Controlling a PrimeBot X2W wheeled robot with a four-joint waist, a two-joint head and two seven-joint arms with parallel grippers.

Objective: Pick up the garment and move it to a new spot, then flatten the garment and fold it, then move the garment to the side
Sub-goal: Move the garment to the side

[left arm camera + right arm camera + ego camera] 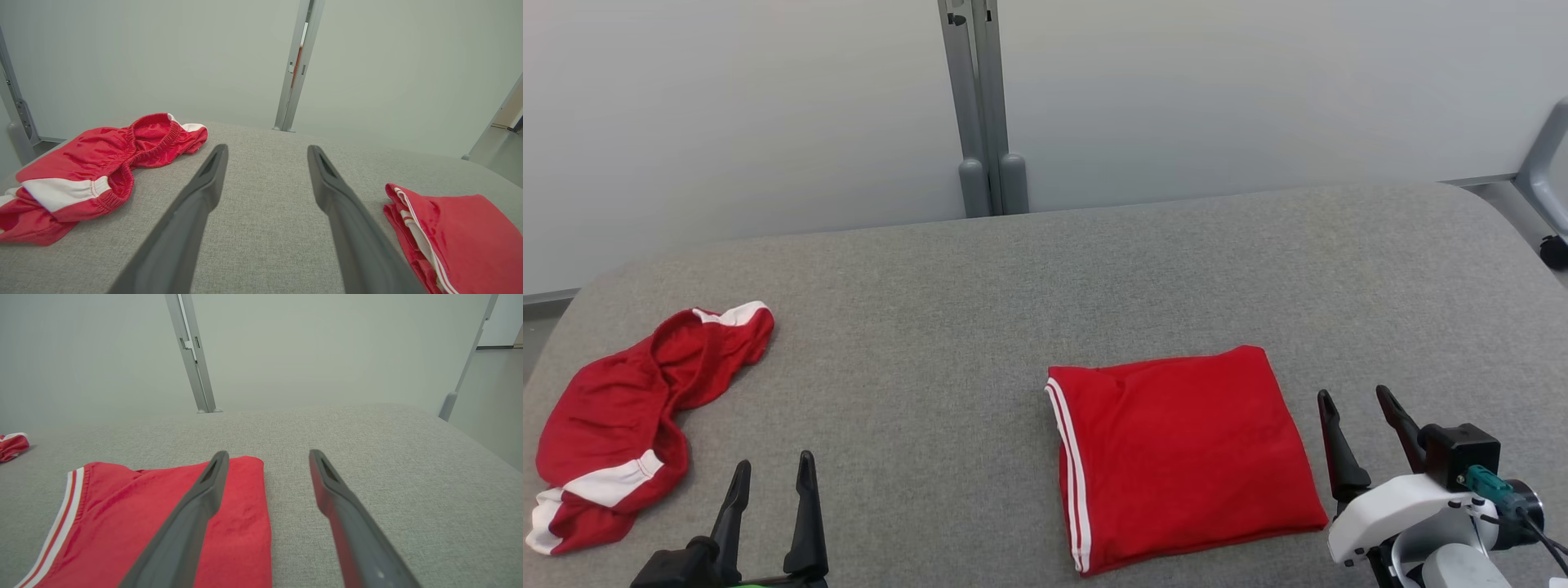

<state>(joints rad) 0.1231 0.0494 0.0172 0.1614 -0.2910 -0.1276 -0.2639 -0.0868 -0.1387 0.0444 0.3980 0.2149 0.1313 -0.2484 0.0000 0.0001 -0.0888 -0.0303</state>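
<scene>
At lower right of centre in the head view, a folded red garment (pixel 1184 457) is lying flat on the grey worktop (pixel 980 327) as a near-square pad. Its edge with two thin white stripes is facing frame left and running from upper to lower frame with a slight lean. It is sitting just to the left of the right hand (pixel 1354 394). That hand's two fingers are standing apart and holding nothing. In the right wrist view, the left finger of the right hand (pixel 268 452) is crossing over the folded red garment (pixel 135 522); whether it is touching the cloth I cannot tell.

At far left, crumpled red shorts (pixel 621 425) with white bands are stretching from lower left to upper right of the frame. Their gathered waistband is gaping open at the upper end. They are lying beside and above-left of the left hand (pixel 774 461), clear of it. Its fingers are likewise spread and empty.

In the left wrist view, the left hand (pixel 267 148) is pointing between the crumpled red shorts (pixel 90 171) and the folded red garment (pixel 461 237).
</scene>
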